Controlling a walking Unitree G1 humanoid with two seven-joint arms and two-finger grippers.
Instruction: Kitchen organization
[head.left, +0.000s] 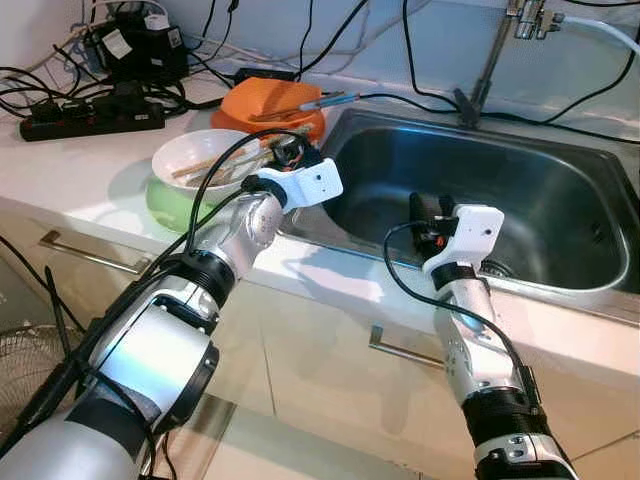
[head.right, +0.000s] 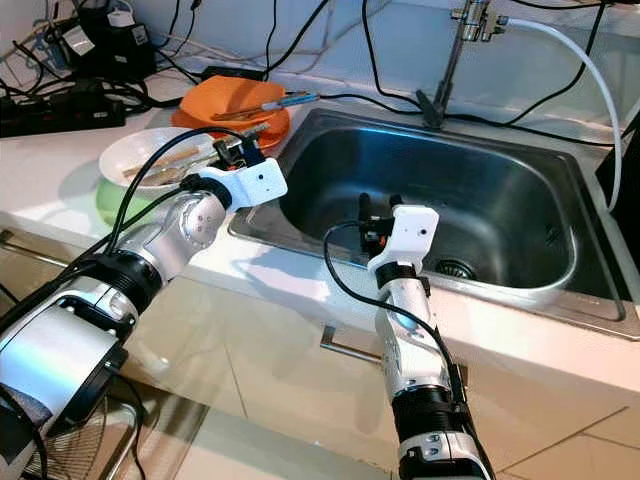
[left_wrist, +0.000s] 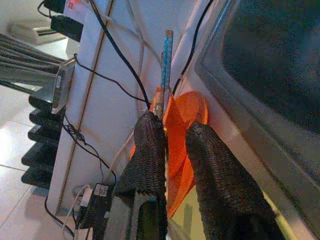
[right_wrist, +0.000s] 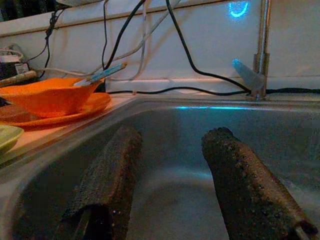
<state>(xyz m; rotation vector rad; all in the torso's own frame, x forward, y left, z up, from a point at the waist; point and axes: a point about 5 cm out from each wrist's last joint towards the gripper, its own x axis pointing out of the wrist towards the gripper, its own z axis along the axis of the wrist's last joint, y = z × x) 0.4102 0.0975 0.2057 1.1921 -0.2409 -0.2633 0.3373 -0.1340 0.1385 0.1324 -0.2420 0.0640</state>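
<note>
A white bowl (head.left: 190, 153) holding wooden chopsticks (head.left: 203, 166) is stacked in a green bowl (head.left: 163, 211) on the counter, left of the sink (head.left: 530, 215). Behind them an orange bowl (head.left: 268, 100) rests on an orange plate (right_wrist: 60, 112), with a blue-handled utensil (head.left: 327, 100) lying across it. My left gripper (head.left: 285, 150) hovers at the white bowl's right rim, between the bowls and the sink; its fingers (left_wrist: 150, 150) stand slightly open with nothing between them, pointing toward the orange bowl. My right gripper (head.left: 430, 205) is open and empty over the sink basin.
A faucet (head.left: 490, 60) stands behind the sink, and a drain (head.right: 455, 268) sits in the basin floor. A black power strip (head.left: 90, 115) and several cables crowd the counter's back left. Cabinet drawers with a handle (head.left: 405, 352) lie below the counter edge.
</note>
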